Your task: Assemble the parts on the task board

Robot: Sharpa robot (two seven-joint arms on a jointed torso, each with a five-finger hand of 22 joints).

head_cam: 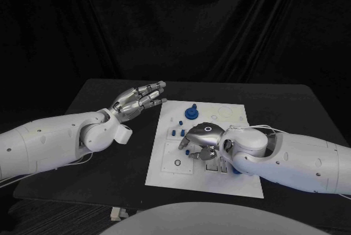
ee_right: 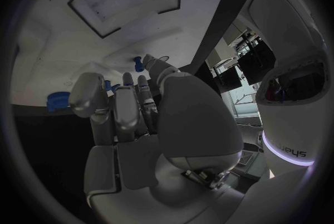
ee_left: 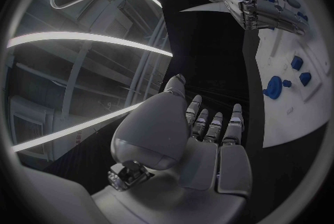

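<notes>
A: Where are the parts?
B: Small blue parts (head_cam: 178,132) lying on white task board (head_cam: 230,181), bench centre; round one (head_cam: 190,112) at 12 o'clock.
A: Robot hands?
B: Right robot hand (head_cam: 203,138) hovering over them, grip unclear. Left robot hand (head_cam: 139,100) released, at 10 o'clock.
A: Handling?
B: Prob. light, rigid, slippery; pinch by sides.

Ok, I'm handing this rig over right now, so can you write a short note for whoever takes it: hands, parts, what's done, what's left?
Left hand: open, fingers straight, raised beside the task board's far left corner, holding nothing.
Right hand: over the middle of the board, fingers curled, well above the small blue parts; whether it holds one cannot be told.
Parts: a round blue part sits near the board's far edge; several small blue parts lie along the left side, and one lies below the right hand's fingers.
Done: cannot be judged from here.
Left: the loose blue parts apparently remain to be placed.
</notes>
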